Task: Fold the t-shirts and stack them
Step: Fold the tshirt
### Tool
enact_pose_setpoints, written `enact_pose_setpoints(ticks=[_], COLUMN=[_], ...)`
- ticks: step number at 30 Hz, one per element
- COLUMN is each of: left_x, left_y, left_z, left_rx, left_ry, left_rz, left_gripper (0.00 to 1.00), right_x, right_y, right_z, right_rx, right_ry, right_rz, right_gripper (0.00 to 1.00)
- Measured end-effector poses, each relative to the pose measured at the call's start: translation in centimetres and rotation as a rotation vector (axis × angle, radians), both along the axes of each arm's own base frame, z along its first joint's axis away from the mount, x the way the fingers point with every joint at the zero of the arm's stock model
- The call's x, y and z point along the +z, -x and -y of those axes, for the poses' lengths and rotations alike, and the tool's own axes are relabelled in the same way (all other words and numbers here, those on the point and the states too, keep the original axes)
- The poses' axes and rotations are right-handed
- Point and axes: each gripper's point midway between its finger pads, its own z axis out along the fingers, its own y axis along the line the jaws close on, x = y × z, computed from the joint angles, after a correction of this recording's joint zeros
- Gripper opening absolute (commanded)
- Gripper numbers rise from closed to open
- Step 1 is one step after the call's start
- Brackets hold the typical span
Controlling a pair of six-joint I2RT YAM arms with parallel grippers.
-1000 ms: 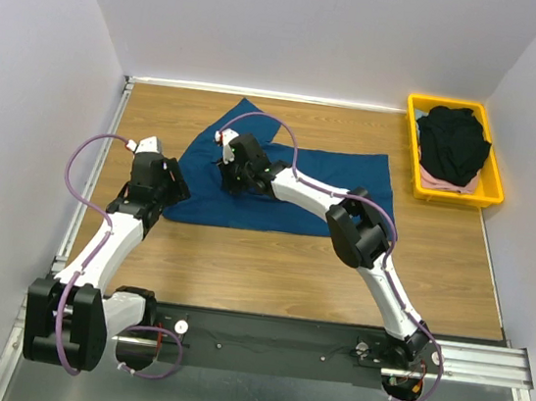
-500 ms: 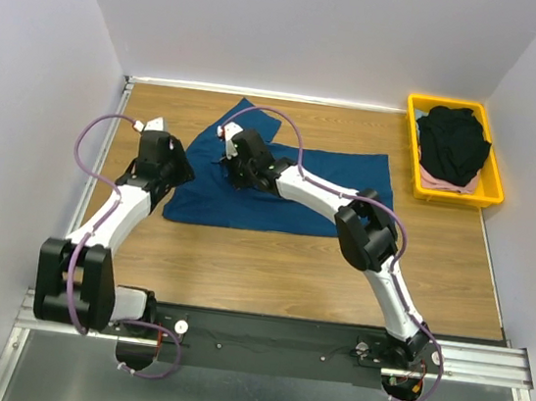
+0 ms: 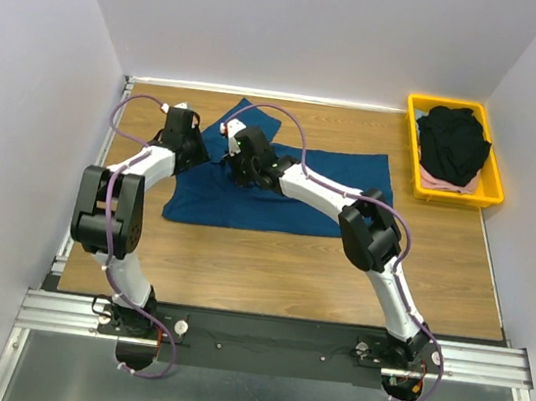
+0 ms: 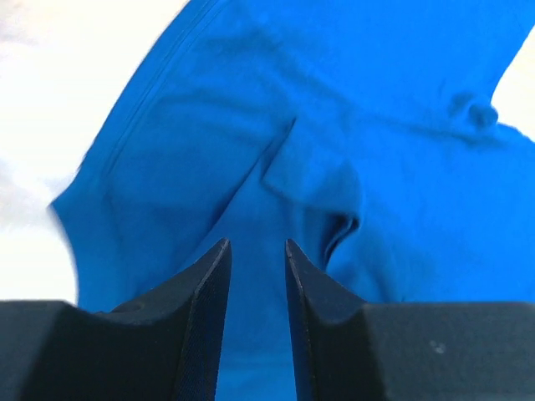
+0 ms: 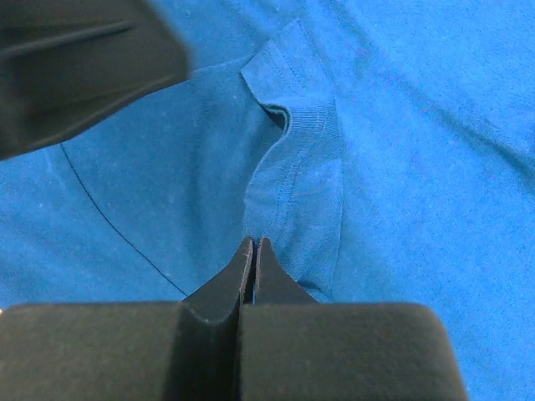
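Note:
A dark navy-blue t-shirt (image 3: 289,189) lies spread on the wooden table, one sleeve pointing to the far side. My right gripper (image 3: 241,160) is over the shirt's upper left part. In the right wrist view its tips (image 5: 253,243) are shut on a raised fold of the blue cloth (image 5: 292,167). My left gripper (image 3: 190,147) is at the shirt's left edge. In the left wrist view its jaws (image 4: 255,247) stand slightly open just above the blue cloth (image 4: 334,109), with nothing between them. A black t-shirt (image 3: 454,141) lies on a pale pink one (image 3: 436,182).
The yellow plastic tray (image 3: 492,186) holding the black and pink shirts stands at the far right by the wall. White walls close the table at the left, back and right. The left gripper shows as a dark blur (image 5: 84,67) in the right wrist view.
My left arm has swung away from me and to the right, bringing its gripper to the shirt's left edge beside the right gripper. The right gripper has barely moved.

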Motion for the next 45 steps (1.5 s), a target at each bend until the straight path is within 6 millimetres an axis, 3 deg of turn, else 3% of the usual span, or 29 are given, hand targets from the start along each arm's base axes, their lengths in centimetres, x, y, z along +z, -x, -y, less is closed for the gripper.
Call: enact_pose_setpoints(ticks=[6,15,19,22,27,31,34,39,43,45], left_x=[-1.1,-4.2,-4.3,-4.1,-3.9,-3.4,-2.5,-0.3,0.4,0.1], left_y=[-2.5,-3.6,-4.0,-4.2,-4.4,-4.7,-5.5,-7.4,-8.6,-9.0], left_z=[1.2,2.0,2.1,2.1,2.2,2.4,2.6,3.0,3.4,3.8], left_rx=[-0.02,-0.025,-0.021,-0.019,-0.02,-0.026,-0.03,-0.034,-0.044,-0.055], left_ry=[0.0,-0.002,0.002,0.004,0.005,0.006,0.007,0.016,0.027,0.034], left_rz=[-0.006,-0.064,-0.063,-0.058,-0.052,-0.043,-0.016,0.043,0.069,0.068], left_gripper=[0.39,0.39,0.38,0.32,0.08,0.0,0.0,0.0,0.01,0.08], right_x=[0.0,-0.4,-0.6,-0.6,-0.5,-0.4,-0.3,-0.3,-0.3,-0.3], right_y=[-0.3,-0.3,-0.5,-0.5,-0.6,-0.9,-1.7,-4.5,-6.5,-7.5], right_z=[0.3,0.3,0.5,0.5,0.5,0.8,1.4,4.3,6.6,7.8], right_rx=[-0.006,-0.007,-0.011,-0.011,-0.012,-0.022,-0.05,-0.144,-0.219,-0.26], right_ry=[0.0,0.005,0.006,0.006,0.006,0.007,0.012,0.002,-0.018,-0.034], right_rz=[-0.001,-0.006,-0.007,-0.007,-0.007,-0.001,0.009,0.0,-0.018,-0.031], right_gripper=[0.01,0.01,0.01,0.01,0.01,0.01,0.01,0.01,0.06,0.13])
